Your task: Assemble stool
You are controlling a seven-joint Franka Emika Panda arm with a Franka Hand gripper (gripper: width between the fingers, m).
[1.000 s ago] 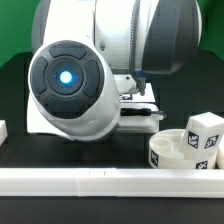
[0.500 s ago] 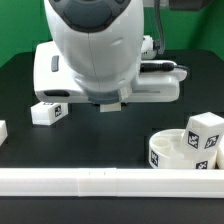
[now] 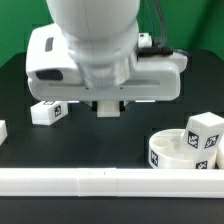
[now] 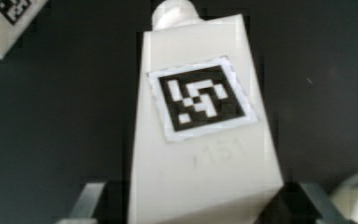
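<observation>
The gripper [image 4: 202, 200] is closed on a leg of the stool: in the wrist view the held leg [image 4: 194, 110], a long white block with a black-and-white square tag on its upper face, runs lengthwise between the two fingers [image 4: 91, 198], which press against its opposite sides near one end. Its other end narrows to a short peg over the dark tabletop [image 3: 100, 145]. A corner of another white tagged piece [image 4: 5, 30] shows beside it in the wrist view; which part this is cannot be told. In the exterior view the arm [image 3: 95, 50] fills the upper middle and hides most of the grip. A second leg [image 3: 47, 112] lies on its side on the tabletop toward the exterior view's left, under the arm's edge. The round seat [image 3: 165, 155] rests on the tabletop at the exterior view's right, just beside the long white rail [image 3: 90, 181] that runs along the front. A third leg [image 3: 204, 135] stands upright at the seat; whether it sits in a socket cannot be told.
</observation>
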